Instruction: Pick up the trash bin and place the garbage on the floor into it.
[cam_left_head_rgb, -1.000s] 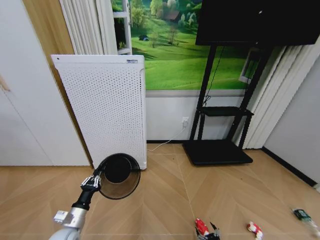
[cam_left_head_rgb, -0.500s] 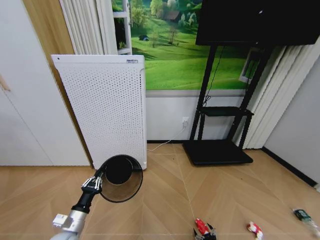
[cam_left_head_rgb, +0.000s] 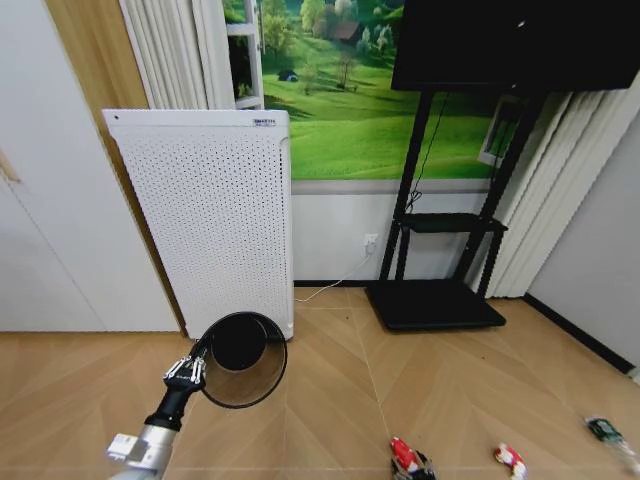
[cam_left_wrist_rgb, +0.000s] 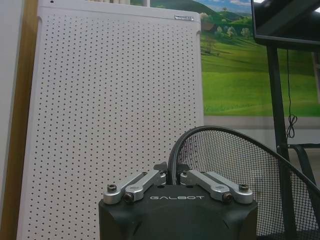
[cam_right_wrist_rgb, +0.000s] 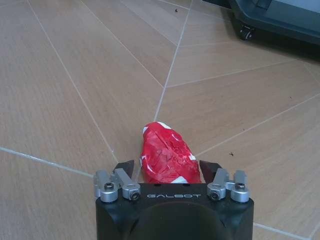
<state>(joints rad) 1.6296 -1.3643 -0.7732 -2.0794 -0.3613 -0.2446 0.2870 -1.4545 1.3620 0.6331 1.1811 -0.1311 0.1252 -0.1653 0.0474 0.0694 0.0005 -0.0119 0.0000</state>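
The trash bin (cam_left_head_rgb: 240, 358), a black wire-mesh basket, hangs tilted above the floor (cam_left_head_rgb: 330, 400) with its mouth towards me, in front of the white perforated appliance. My left gripper (cam_left_head_rgb: 187, 370) is shut on its rim (cam_left_wrist_rgb: 172, 165); the mesh wall (cam_left_wrist_rgb: 240, 170) fills the space beyond the fingers. Low at the bottom edge, my right gripper (cam_left_head_rgb: 417, 466) stands open, its fingers either side of a crumpled red-and-white wrapper (cam_right_wrist_rgb: 167, 155) lying on the parquet (cam_right_wrist_rgb: 75, 75). A second wrapper (cam_left_head_rgb: 510, 458) and a small bottle (cam_left_head_rgb: 608, 432) lie farther right.
A tall white perforated appliance (cam_left_head_rgb: 210, 220) stands against the wall behind the bin. A black TV stand (cam_left_head_rgb: 440, 300) with a wheeled base (cam_right_wrist_rgb: 280, 20) is right of it. A white cable (cam_left_head_rgb: 330, 285) runs along the skirting. Open parquet lies between bin and litter.
The bin and left gripper have shifted slightly to the right. The right gripper has sunk a little lower over the red wrapper.
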